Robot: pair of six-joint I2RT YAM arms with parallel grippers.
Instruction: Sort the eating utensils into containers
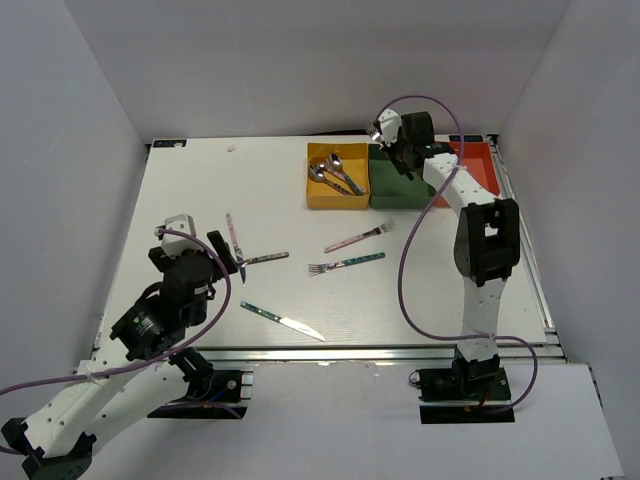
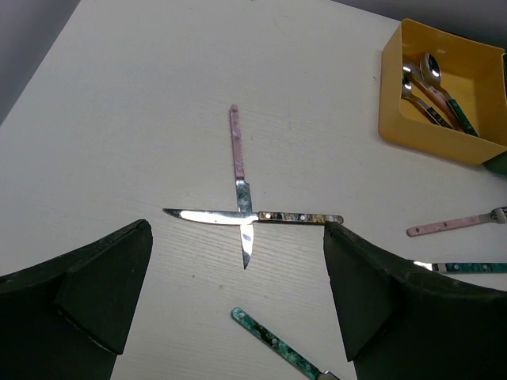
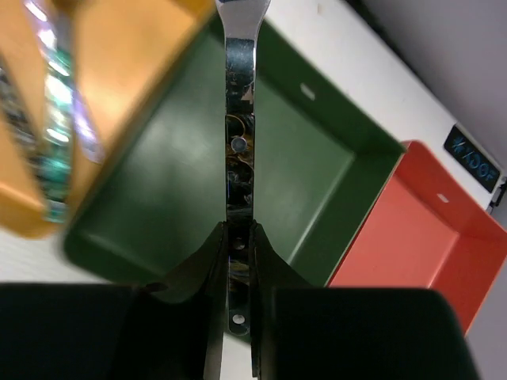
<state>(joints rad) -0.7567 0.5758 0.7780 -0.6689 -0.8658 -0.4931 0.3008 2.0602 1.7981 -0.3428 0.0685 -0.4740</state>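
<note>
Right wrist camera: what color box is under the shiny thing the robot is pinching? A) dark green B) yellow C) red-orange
A: the metal utensil pinched in the right gripper hangs right over the dark green bin, whose floor shows on both sides of it.

Three bins point(image 1: 325, 198) point(image 1: 385, 190) point(image 1: 482, 165) stand in a row at the far right of the desk point(image 1: 200, 180). Spoons point(image 1: 335, 172) lie in the leftmost, and a utensil point(image 3: 240, 119) hangs over the middle one. Two forks point(image 1: 357, 238) point(image 1: 345, 265) lie before the bins. Left: two crossed knives point(image 1: 233, 240) point(image 1: 262, 259), a third knife point(image 1: 282, 320) nearer the front edge.
</note>
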